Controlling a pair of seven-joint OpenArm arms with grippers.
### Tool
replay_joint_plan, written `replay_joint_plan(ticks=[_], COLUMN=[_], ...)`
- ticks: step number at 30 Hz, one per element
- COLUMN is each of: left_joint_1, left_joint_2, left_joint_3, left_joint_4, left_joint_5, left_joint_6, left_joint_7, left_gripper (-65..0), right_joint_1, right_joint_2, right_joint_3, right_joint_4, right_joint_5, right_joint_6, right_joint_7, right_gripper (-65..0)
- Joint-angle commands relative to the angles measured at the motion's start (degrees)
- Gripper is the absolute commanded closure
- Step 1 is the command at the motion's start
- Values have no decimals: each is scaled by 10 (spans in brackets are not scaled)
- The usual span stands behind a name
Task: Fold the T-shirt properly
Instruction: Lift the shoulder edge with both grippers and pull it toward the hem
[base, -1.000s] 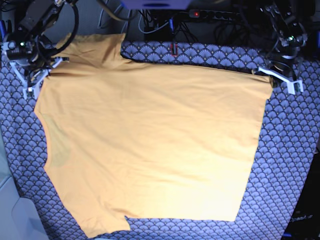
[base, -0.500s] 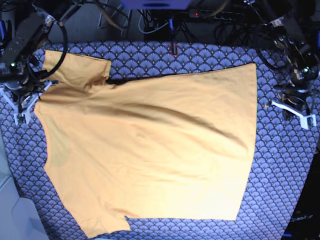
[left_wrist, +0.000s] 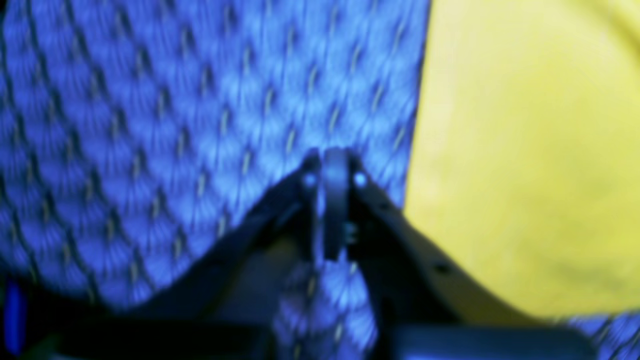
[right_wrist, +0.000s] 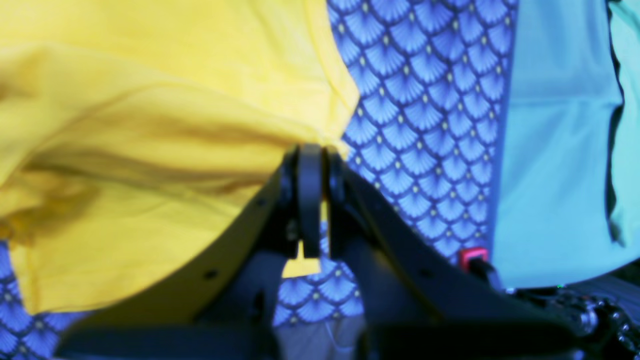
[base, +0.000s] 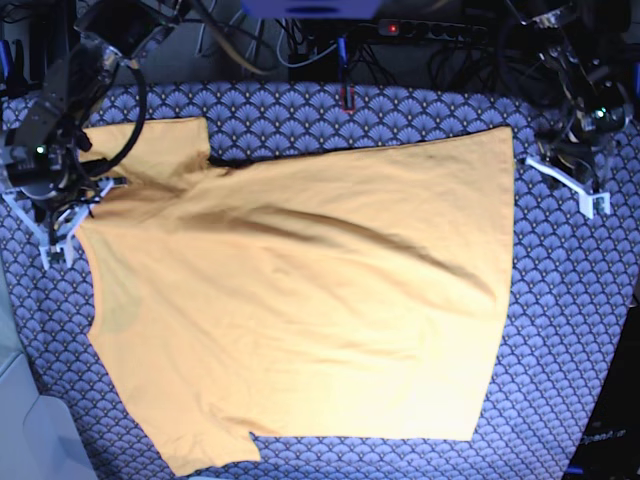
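On the scallop-patterned cloth (base: 560, 330) the T-shirt (base: 300, 290) lies spread, no fold made; right gripper (right_wrist: 310, 150) pinches its shoulder edge, left gripper (left_wrist: 334, 165) pressed together, empty.

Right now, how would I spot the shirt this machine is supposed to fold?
Look at the table covered by a blue-grey cloth with a scallop pattern. Spread flat across most of it lies the T-shirt, short-sleeved. It is the only plain orange-yellow thing there, with no print.
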Motion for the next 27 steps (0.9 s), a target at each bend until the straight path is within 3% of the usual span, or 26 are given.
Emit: replay_joint_plan(ticks=[1, 4, 8, 11, 17, 20, 27], left_joint_1=[7, 39, 51, 50, 50, 46, 41], left_joint_2=[-8, 12, 49, 66, 68, 68, 88], left_joint_3=[0, -4, -47, -68, -69, -70, -70], left_joint_4=[19, 48, 93, 97, 30, 8, -10], left_joint_5=[-8, -15, -15, -13, -18, -19, -13], left_joint_6=[-6, -62, -131, -149, -153, -190, -190], left_joint_7=[-17, -19, -23, -22, -26, -29, -72], left_gripper=[-97, -206, -267, -270, -271, -271, -271], right_joint_1=[7, 7, 7, 7, 6, 1, -9], right_joint_2=[4, 3, 3, 2, -5, -5, -5], right_joint_3=[0, 0, -11, -15, -16, -16, -31], right_joint_4=[9, 9, 9, 9, 9, 9, 9], right_joint_5=[2, 2, 2, 2, 2, 2, 2], right_joint_6=[0, 0, 0, 0, 0, 0, 0], right_joint_7=[7, 7, 7, 7, 7, 7, 7], right_gripper=[0, 0, 0, 0, 0, 0, 0])
